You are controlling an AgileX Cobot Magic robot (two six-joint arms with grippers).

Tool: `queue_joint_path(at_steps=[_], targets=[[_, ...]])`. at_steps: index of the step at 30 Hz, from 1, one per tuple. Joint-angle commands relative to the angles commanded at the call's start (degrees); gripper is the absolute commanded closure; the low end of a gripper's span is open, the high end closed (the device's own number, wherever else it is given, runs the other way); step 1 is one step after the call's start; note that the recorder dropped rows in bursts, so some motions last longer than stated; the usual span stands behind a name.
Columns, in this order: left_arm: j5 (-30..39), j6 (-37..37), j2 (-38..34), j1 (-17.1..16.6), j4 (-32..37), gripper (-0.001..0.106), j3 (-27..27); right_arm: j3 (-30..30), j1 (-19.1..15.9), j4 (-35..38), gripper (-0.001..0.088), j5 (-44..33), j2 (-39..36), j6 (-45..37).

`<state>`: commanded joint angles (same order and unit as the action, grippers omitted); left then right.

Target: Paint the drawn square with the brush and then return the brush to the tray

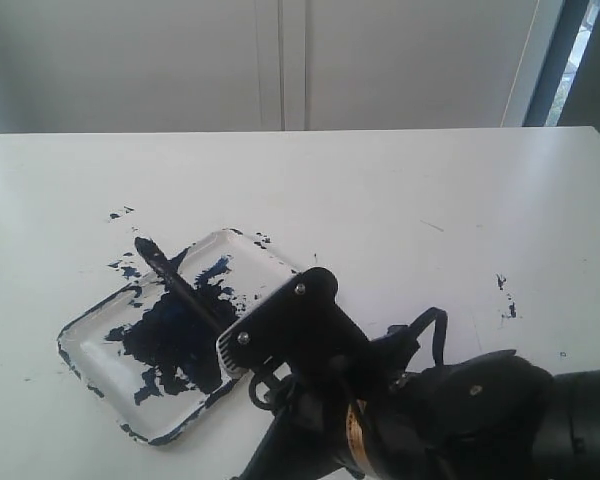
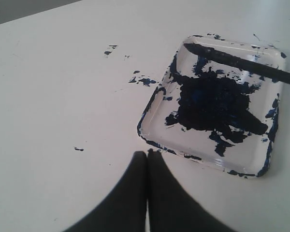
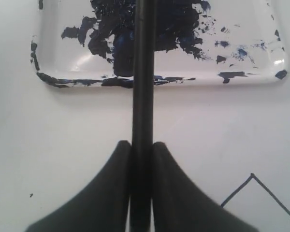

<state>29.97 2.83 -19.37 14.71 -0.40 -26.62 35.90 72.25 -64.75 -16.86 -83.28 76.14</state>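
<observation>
Brush [image 3: 143, 72] sits clamped in the right pincer [image 3: 141, 151].

In the exterior view my right arm [image 1: 380, 400] covers the brush's [image 1: 180, 285] handle end and part of the tray's [image 1: 92, 340] lower-right edge. My right wrist camera catches only one corner of the drawn square [image 3: 252, 175]; the rest runs off the frame.

A white table [image 1: 430, 180] takes the lower part of the exterior view. Behind it stands a pale wall [image 1: 130, 60] made of panels with straight vertical seams. At the far right, a narrow window [image 1: 583, 40] in a dark frame [image 1: 552, 70] lets in soft daylight.
</observation>
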Motion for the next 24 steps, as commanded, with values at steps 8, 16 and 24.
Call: queue_joint_path(at_steps=[8, 16, 24], targets=[[-0.13, 0.00, 0.00, 0.00, -0.70, 0.105, 0.00, 5.84, 0.00, 37.03, 0.0868, -14.79, 2.85, -38.36], [-0.02, 0.00, 0.00, 0.00, -1.00, 0.105, 0.00, 10.58, -0.36, 35.79, 0.0868, -17.54, 3.03, -41.89], [-0.02, 0.00, 0.00, 0.00, -1.00, 0.105, 0.00, 13.37, -2.60, 35.89, 0.0868, -18.53, -3.04, -42.83]])
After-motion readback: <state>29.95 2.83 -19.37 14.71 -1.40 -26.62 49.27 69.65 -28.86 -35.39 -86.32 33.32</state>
